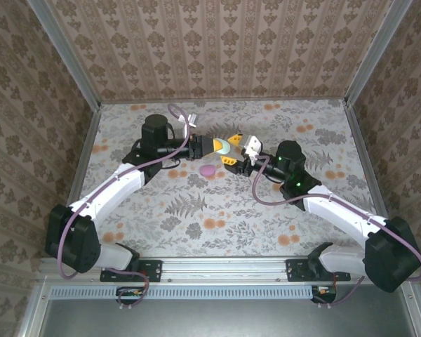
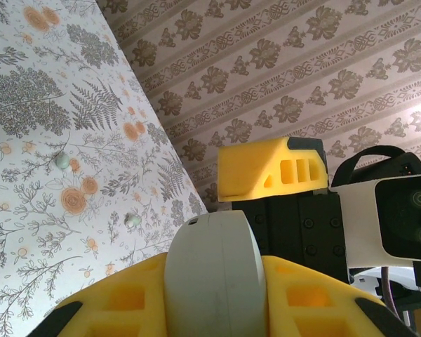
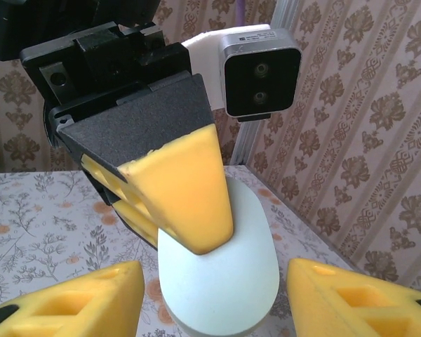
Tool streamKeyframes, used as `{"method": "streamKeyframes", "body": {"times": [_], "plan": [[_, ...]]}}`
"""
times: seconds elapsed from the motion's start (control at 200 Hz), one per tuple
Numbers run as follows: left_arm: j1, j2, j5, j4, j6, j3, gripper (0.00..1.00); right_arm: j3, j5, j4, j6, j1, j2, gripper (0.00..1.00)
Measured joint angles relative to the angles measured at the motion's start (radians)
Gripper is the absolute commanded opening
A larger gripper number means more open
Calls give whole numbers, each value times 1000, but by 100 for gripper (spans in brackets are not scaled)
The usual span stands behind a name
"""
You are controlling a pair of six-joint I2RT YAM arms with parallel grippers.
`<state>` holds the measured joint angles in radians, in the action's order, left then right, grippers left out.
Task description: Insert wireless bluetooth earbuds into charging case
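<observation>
Mint-green case (image 1: pixel 223 147) is hanging over the surface (image 1: pixel 196 217) near 12 o'clock, with the left end effector (image 1: pixel 215 145) clamping it. Right end effector (image 1: pixel 231 149) is sitting at its 3, pink case (image 1: pixel 208 170) at 7.

Left wrist: tiny specks at 9, probably the earbuds (image 2: pixel 62 163), are lying loose on the surface.

Right wrist: fingers are straddling the case, apart, not touching.

Likely the lid-opening step. Next move needs a lid pinch, then a pry.
</observation>
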<state>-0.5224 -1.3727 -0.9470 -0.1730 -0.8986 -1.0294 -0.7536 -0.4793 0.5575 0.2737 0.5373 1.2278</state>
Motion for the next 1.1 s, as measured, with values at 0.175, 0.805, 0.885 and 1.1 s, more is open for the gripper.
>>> {"method": "streamKeyframes", "body": {"times": [0.175,0.805,0.885,1.1], "plan": [[0,0,-3,0,0,0,18,-20,-5,0,13,0,15,54],[0,7,-10,-8,0,0,21,-32,-17,-45,45,0,19,41],[0,7,-9,-8,0,0,27,-33,-19,-49,44,-1,19,40],[-1,32,6,15,58,0,66,-56,-47,-89,14,-10,20,37]]}}
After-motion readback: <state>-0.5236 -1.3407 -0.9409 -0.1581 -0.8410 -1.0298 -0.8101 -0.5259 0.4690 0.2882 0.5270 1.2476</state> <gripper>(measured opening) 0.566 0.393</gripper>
